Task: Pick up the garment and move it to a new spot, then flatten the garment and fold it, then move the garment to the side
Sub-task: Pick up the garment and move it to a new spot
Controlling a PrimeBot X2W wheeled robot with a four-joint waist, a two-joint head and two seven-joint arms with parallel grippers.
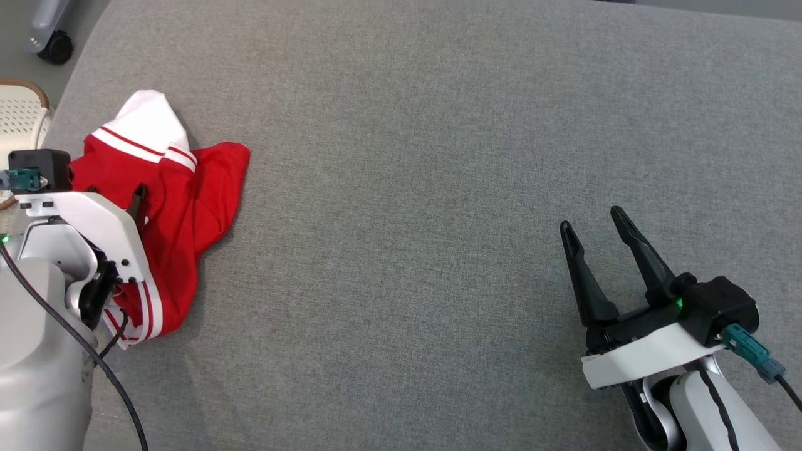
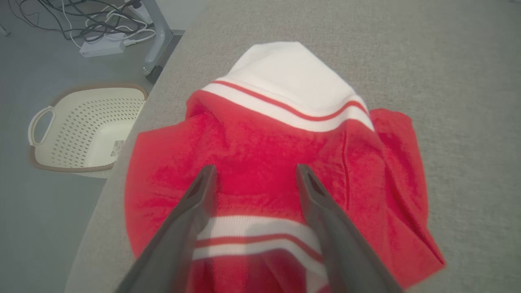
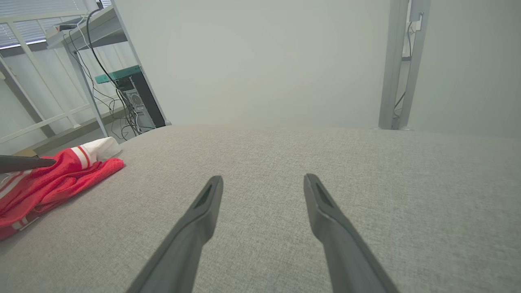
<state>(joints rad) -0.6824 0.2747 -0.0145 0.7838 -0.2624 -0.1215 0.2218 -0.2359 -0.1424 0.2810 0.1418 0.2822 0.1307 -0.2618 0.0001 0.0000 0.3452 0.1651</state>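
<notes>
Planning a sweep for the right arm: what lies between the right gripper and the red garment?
In the head view, just bare grey fabric surface separates the right gripper from the garment.

A grey fabric-covered table is spanning the foreground, and a cream perforated basket is sitting on the grey floor just beside its edge, near a white power strip with tangled cables. A plain pale wall is standing behind the table, with a computer tower sitting under a desk to one side.
</notes>
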